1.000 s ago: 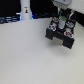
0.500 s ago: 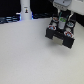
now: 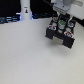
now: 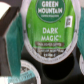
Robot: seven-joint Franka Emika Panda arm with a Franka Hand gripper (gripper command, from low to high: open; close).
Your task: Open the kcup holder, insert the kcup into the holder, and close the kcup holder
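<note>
**Pod Positioned at Open Holder**

Exterior view: the black boxy kcup holder (image 3: 61,33) sits on the white surface (image 3: 27,57) at 2 o'clock, drawer open. The arm hangs above it.

Wrist view: the green-lidded white kcup (image 4: 48,29) lies above round slots, between teal fingers (image 4: 11,35) clamped on it.

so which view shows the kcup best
The wrist view. The kcup fills it, its green lid readable as Green Mountain Dark Magic, with round pod slots around it. In the exterior view the kcup is only a tiny green spot over the open kcup holder, under the gripper.
</note>
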